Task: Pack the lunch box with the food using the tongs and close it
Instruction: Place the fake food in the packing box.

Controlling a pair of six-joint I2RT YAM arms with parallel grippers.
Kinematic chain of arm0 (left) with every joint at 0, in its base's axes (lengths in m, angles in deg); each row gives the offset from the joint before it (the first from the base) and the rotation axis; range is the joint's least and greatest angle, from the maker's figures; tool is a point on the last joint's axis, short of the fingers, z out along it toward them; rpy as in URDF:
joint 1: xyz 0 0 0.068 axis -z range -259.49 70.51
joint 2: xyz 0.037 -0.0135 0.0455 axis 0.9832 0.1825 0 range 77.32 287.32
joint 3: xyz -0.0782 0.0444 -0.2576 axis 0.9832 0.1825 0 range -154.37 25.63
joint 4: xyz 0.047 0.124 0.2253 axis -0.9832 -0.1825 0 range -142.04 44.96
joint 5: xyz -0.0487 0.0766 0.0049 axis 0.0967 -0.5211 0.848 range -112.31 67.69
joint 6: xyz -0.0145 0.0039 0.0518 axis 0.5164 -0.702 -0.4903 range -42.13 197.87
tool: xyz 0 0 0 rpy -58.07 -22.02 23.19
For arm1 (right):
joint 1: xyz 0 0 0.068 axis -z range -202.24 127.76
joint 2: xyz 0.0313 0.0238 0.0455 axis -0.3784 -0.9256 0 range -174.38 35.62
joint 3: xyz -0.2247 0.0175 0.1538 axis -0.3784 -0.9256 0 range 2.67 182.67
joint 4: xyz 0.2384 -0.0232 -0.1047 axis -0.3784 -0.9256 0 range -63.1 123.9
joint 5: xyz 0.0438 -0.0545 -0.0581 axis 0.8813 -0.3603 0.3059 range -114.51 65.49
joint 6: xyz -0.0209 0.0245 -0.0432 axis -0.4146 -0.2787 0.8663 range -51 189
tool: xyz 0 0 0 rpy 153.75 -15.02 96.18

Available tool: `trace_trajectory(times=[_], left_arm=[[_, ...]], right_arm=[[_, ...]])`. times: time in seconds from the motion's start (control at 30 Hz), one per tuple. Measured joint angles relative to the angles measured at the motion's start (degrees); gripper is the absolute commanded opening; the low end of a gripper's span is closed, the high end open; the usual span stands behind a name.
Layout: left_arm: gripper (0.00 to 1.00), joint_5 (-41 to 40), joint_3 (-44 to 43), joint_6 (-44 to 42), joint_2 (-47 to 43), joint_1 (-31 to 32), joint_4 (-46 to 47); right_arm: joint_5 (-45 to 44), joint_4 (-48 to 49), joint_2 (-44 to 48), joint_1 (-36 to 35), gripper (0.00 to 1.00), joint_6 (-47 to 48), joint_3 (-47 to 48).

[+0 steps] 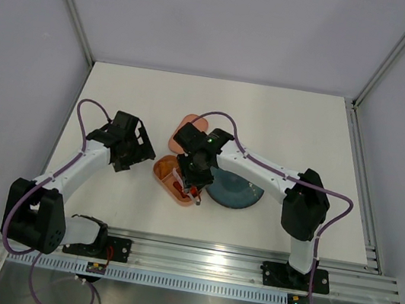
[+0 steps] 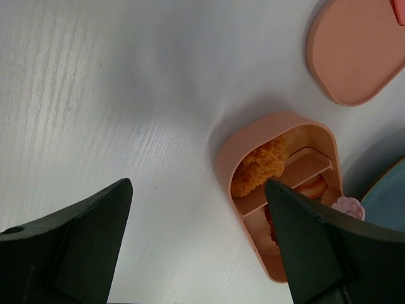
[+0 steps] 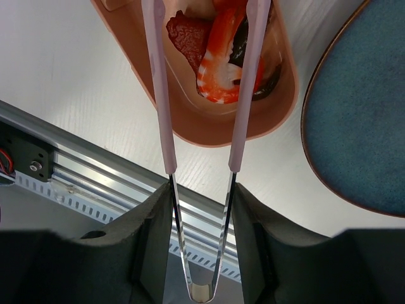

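Open lunch box (image 2: 225,158) (lid (image 2: 357,50) well apart)

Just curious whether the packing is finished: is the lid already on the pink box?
No, the lid lies flat on the table, apart from the open box.

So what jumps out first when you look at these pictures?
The right gripper holds pale pink tongs over the near compartment of the salmon-pink lunch box, where a red-and-white shrimp-like piece lies. A fried orange piece sits in the other compartment, the lid lies apart on the table, and the left gripper hangs open beside the box.
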Motion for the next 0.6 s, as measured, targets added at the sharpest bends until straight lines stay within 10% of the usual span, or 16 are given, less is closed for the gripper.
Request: trace_trajectory(times=[0.6], left_arm=[[0.9,0.0,0.0,0.0,0.0,0.0,0.0]], right_arm=[[-7.1,-3.0,3.3,4.0,0.38,2.8,1.9]])
